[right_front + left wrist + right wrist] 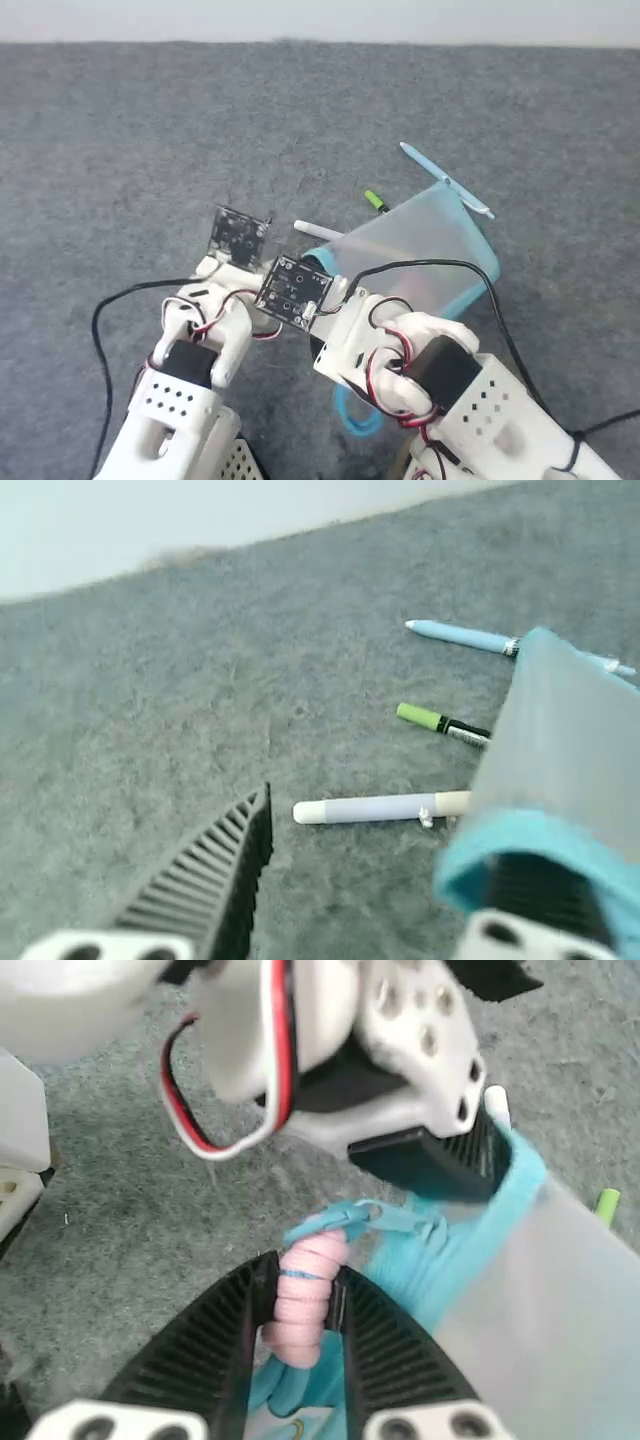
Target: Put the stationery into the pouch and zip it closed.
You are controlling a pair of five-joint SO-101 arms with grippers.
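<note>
Pouch and pens lie on a grey, felt-like bench that runs back to a pale wall. At the near left of the high view stands the left arm, white with red and black wires. Its left gripper is spread wide, one ribbed black finger over bare bench, the other at the pouch's turquoise rim. Just past it lies a white-capped lilac pen, its far end hidden behind the pouch. Next comes a short marker with a lime-green cap, also partly behind the pouch, and then a light blue pen along the pouch's far edge. The translucent frosted pouch with turquoise edging lies right of centre, tilted across the bench. The right arm sits over its near end. The right gripper is narrowed onto a pink ribbed tab, which sits against the turquoise zip edge. I cannot tell whether the zip is done up.
</note>
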